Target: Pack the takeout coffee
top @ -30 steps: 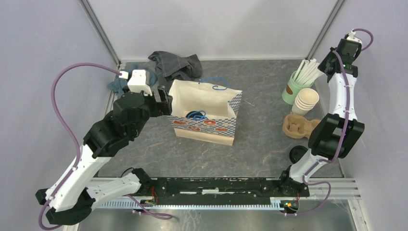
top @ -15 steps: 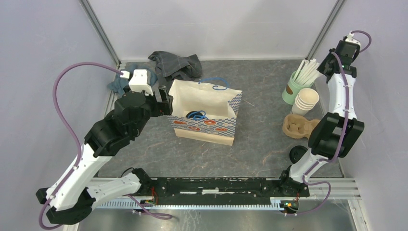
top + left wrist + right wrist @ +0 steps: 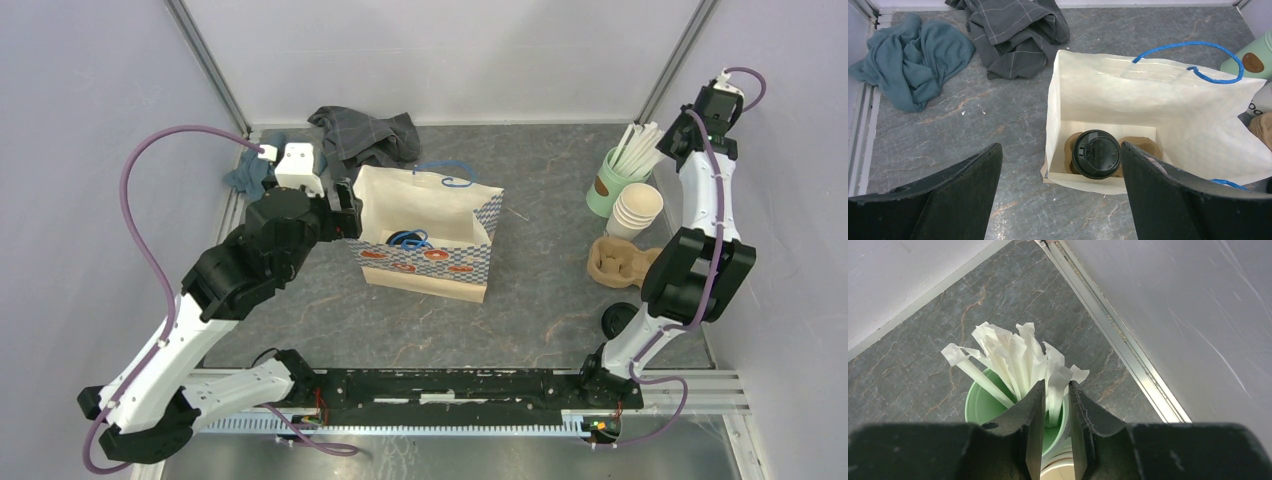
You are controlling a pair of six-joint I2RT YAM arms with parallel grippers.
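Grey, marble-patterned table (image 3: pixel 540 300) fills the floor of a pale-walled booth. Nearest, by the right arm's base, lies a loose black lid (image 3: pixel 618 320), and just beyond it a brown cardboard cup carrier (image 3: pixel 618 262). Mid-table stands an open paper bag (image 3: pixel 430 215) with blue handles. The coffee cup (image 3: pixel 1096 154), black lid on, sits upright at the bottom of the bag, in a brown carrier. The left gripper (image 3: pixel 1060 150) hangs above the bag's left end, released and spread wide, holding nothing. Right of the bag are a stack of cream cups (image 3: pixel 637 207) and, behind it, a green cup (image 3: pixel 608 185) of white straws (image 3: pixel 1013 355). The right gripper (image 3: pixel 1057 390) hovers over the straws, its fingers a narrow gap apart; I cannot tell whether they pinch one. Farthest back lie a teal cloth (image 3: pixel 913 55) and a grey cloth (image 3: pixel 1013 30).
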